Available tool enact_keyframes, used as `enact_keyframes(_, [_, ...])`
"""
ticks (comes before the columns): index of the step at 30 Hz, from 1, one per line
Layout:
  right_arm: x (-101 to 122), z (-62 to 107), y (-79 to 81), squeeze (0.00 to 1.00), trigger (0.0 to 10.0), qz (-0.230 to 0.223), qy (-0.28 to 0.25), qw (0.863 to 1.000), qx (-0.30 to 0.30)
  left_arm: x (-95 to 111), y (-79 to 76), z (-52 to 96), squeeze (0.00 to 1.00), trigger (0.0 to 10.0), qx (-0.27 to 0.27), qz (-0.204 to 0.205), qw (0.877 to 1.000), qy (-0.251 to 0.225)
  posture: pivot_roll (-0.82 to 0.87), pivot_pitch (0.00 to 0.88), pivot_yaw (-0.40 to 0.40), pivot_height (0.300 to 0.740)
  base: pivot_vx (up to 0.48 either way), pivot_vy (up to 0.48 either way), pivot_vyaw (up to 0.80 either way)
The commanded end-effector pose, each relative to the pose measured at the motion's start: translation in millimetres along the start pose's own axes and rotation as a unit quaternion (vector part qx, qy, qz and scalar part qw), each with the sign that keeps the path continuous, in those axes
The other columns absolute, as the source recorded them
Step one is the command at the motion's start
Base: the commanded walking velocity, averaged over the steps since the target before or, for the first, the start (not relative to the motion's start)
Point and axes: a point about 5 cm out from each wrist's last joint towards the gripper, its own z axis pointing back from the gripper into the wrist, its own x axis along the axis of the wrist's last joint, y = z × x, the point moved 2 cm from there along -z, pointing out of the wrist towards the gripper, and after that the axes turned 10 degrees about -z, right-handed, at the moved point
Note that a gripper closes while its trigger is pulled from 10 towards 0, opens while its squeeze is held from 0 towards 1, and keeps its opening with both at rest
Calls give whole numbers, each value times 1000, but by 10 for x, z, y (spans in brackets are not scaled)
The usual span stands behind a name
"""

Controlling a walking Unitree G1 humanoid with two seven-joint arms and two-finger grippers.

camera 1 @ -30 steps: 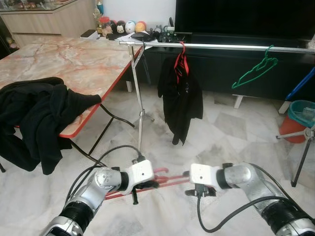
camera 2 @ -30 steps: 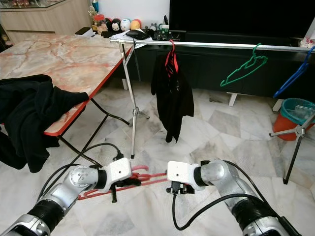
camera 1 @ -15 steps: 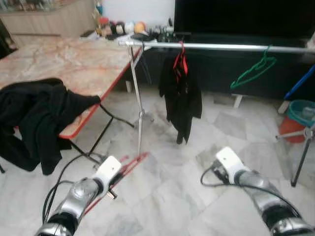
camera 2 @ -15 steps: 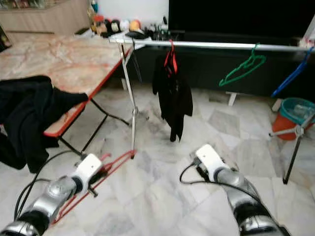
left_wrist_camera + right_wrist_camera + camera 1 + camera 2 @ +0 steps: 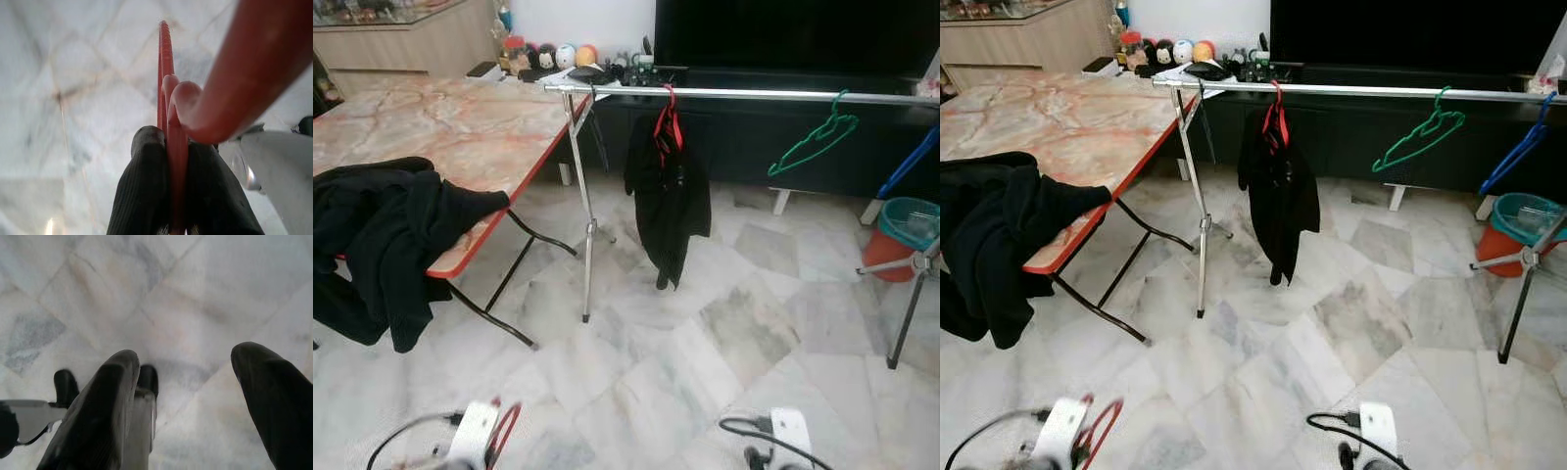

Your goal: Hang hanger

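The left gripper (image 5: 172,196) had its two black fingers (image 5: 142,196) pressed together on a red hanger (image 5: 168,122), pinching the thin bar between them while the hanger's thick curved part swept across close to the wrist camera above the marble floor (image 5: 73,73). In the head views the left arm sat low at the near edge of the picture, its white wrist block (image 5: 475,436) beside a red loop of the hanger (image 5: 501,436). The right gripper (image 5: 186,396) was spread wide, nothing between its fingers (image 5: 105,401), pointing down at the floor; its wrist block (image 5: 791,436) showed low on the right with a black cable (image 5: 744,428) curling off it. Farther out, a silver rail (image 5: 754,94) ran across the room on a thin stand (image 5: 588,225). A black garment (image 5: 668,196) hung from the rail on a red hanger of its own, a green hanger (image 5: 813,142) hung empty farther right, and a blue one (image 5: 1518,147) at the rail's right end. A marble-topped desk (image 5: 460,122) with a red edge stood to the left, black clothes (image 5: 382,230) heaped over its near corner. An orange bucket (image 5: 899,240) with a teal rim stood on the floor at the far right.
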Motion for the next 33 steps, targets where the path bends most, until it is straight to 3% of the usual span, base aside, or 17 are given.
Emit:
enact_keyframes(1, [-81, 4, -3, 0, 10000, -20, 11, 1000, -4, -82, 1, 10, 0, 10000, 7, 17, 1000, 15, 54, 0, 25, 740, 0, 0, 0])
enact_keyframes(8, [-142, 27, -169, 0, 10000, -42, 12, 999, -24, -17, -52, -10, 0, 10000, 12, 29, 999, 5, 34, 0, 21, 740, 0, 0, 0])
enact_keyframes(20, [-477, 104, -382, 0, 10000, -42, 43, 997, -49, 75, -74, -28, 0, 10000, 4, 3, 1000, -2, 28, 0, 32, 740, 0, 0, 0])
enact_keyframes(24, [-492, 124, -469, 0, 10000, -42, 47, 997, -52, 51, -94, -26, 0, 10000, 1, 2, 1000, 1, 29, 0, 32, 740, 302, 0, -769])
enact_keyframes(27, [-504, 128, -476, 0, 10000, -38, 47, 997, -53, 31, -113, -24, 0, 10000, -2, -2, 1000, 3, 30, 0, 32, 740, 341, 0, -292])
enact_keyframes(33, [-544, 97, -267, 0, 10000, -43, 42, 997, -43, 29, -133, -25, 0, 10000, -8, -7, 1000, 2, 32, 0, 31, 740, 343, 0, 0])
